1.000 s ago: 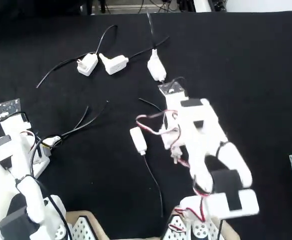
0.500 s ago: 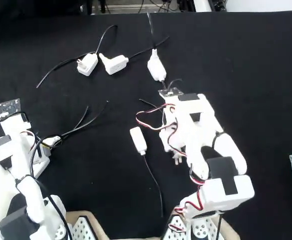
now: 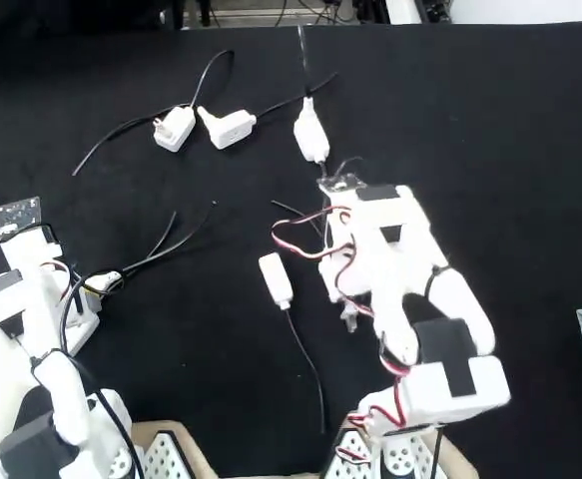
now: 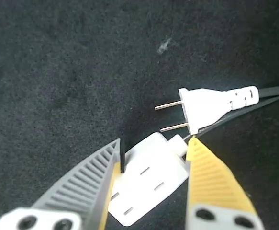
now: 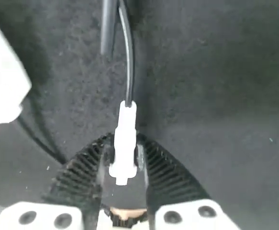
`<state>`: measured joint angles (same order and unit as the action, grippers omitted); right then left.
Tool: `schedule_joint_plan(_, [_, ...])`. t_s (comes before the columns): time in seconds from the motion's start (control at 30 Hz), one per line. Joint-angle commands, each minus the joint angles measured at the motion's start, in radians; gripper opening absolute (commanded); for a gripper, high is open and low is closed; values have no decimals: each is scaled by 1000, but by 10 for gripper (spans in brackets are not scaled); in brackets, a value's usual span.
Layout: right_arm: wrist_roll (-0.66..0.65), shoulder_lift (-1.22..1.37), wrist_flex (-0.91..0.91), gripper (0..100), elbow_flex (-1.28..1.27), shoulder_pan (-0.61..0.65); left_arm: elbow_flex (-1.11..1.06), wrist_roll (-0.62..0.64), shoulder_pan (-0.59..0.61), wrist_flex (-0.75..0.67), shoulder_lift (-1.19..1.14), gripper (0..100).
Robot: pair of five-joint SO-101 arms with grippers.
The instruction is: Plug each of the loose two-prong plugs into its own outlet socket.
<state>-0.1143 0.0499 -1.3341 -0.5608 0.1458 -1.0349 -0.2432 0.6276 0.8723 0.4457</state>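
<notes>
Down at the near left of the black worktop (image 3: 490, 120), the left tool (image 4: 153, 146) is part open around a white outlet socket (image 4: 149, 184). A loose two-prong plug (image 4: 208, 106) lies just beside it (prongs bare). Mid-worktop, the right tool (image 5: 124, 151) pinches a second white plug (image 5: 125, 139), its cord (image 5: 128, 72) trailing away.

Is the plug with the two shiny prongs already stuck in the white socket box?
No, the white two-prong plug lies loose on the black cloth beside the white plastic outlet block, with its metal prongs bare.
</notes>
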Motion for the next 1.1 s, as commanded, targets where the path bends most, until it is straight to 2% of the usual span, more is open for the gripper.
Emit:
schedule_joint_plan(0.0, [-46, -206, -112, 11, 56, -8, -4, -3, 10, -9, 23, 223])
schedule_joint_plan(0.23, [-132, -639, -292, 11, 54, -6, 1, 2, 4, -5, 25, 223])
schedule_joint_plan(0.4, [-138, -852, -305, 11, 51, -6, 48, 6, 2, -2, 51, 223])
schedule_joint_plan(0.53, [-129, -914, -292, 11, 51, -2, 87, 81, -10, 34, 199, 223])
schedule_joint_plan(0.67, [-80, -941, -259, 11, 51, 77, 107, 138, -122, 109, 437, 223])
schedule_joint_plan(0.83, [0, -957, -198, 11, 51, 230, 70, 233, -312, 87, 704, 223])
schedule_joint_plan(1.07, [130, -957, -95, 11, 51, 414, -36, 338, -509, 43, 870, 223])
